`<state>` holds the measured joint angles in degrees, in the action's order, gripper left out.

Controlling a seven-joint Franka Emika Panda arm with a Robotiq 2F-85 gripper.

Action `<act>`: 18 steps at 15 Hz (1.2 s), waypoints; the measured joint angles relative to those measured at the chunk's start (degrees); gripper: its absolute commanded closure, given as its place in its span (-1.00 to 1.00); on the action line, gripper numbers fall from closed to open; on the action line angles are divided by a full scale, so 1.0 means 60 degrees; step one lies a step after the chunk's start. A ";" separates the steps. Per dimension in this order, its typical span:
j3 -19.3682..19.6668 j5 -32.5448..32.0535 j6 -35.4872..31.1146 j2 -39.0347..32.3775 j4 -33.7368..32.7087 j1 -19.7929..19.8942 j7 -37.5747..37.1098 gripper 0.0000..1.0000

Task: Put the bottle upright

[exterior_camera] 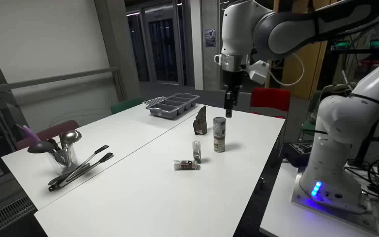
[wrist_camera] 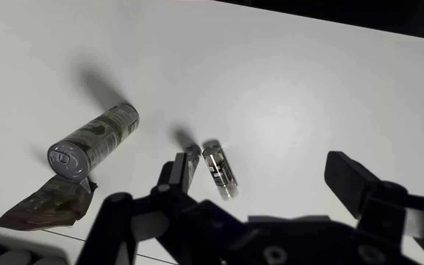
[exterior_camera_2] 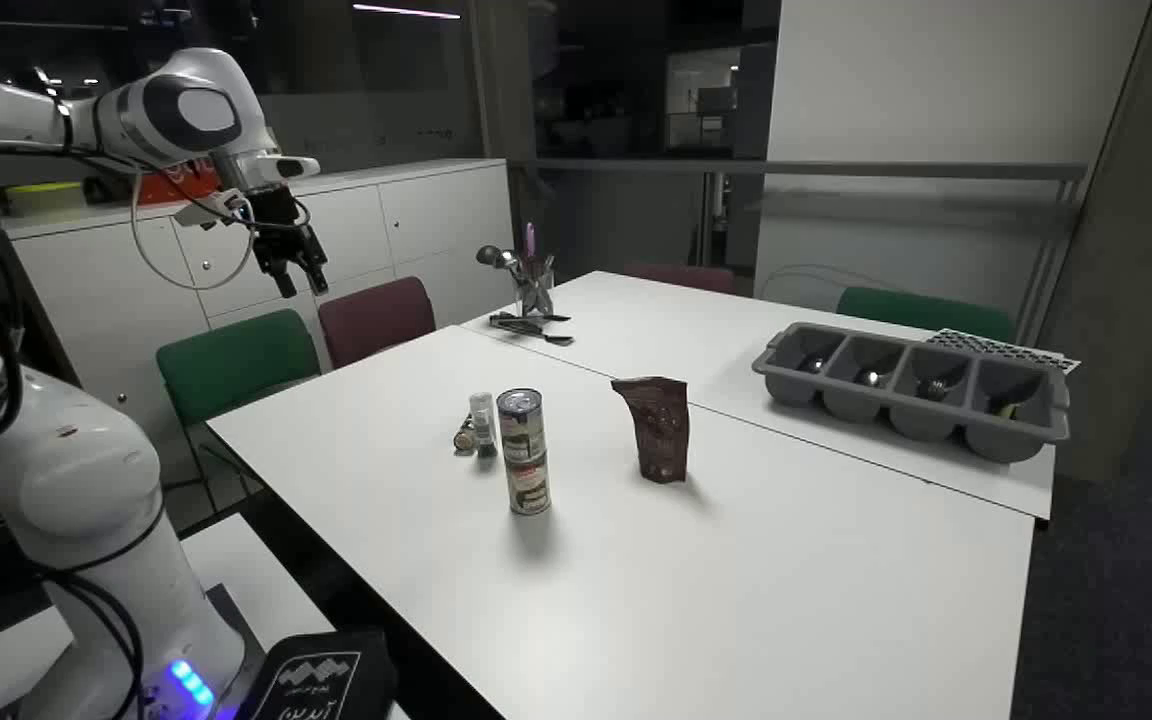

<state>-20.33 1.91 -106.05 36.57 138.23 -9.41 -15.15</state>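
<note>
The bottle lies on its side on the white table in both exterior views; it is small and see-through with a dark label. Its end shows in an exterior view, partly behind a standing bottle. In the wrist view the lying bottle is between the finger directions, nearer the left finger. A similar clear bottle stands upright close beside it; in the wrist view the left finger partly hides this standing bottle. My gripper is open, holds nothing and hangs high above the table.
Two stacked cans stand near the bottles. A brown pouch stands behind them. A grey compartment tray is at the far end. Tongs and a cup of utensils are at the opposite end. The table edge lies on the robot's side.
</note>
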 measured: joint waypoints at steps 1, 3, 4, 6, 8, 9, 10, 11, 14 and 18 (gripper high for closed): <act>-0.0001 0.0000 0.0000 -0.0001 -0.0001 0.0000 0.0000 -1.00; -0.0001 0.0000 0.0000 -0.0001 -0.0001 0.0000 0.0000 -1.00; -0.0001 0.0000 0.0000 -0.0001 -0.0001 0.0000 0.0000 -1.00; -0.0001 -0.0009 0.0000 -0.0003 -0.0001 -0.0003 0.0000 -1.00; 0.0013 -0.0251 0.0000 0.0017 -0.0005 0.0100 -0.0440 -1.00; 0.0052 -0.0454 -0.0002 0.0032 -0.0023 0.0184 -0.0588 -1.00; 0.0139 -0.0681 -0.0015 0.0031 -0.0070 0.0261 -0.0593 -1.00; 0.0260 -0.0880 -0.0093 0.0014 -0.0144 0.0332 -0.0516 -1.00; 0.0779 -0.1134 -0.0881 -0.0372 -0.0508 0.0331 0.0486 -1.00; 0.1442 -0.1133 -0.1488 -0.1689 -0.1494 0.0297 0.2694 -1.00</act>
<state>-11.68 -4.89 -114.98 26.43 129.26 -7.63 1.01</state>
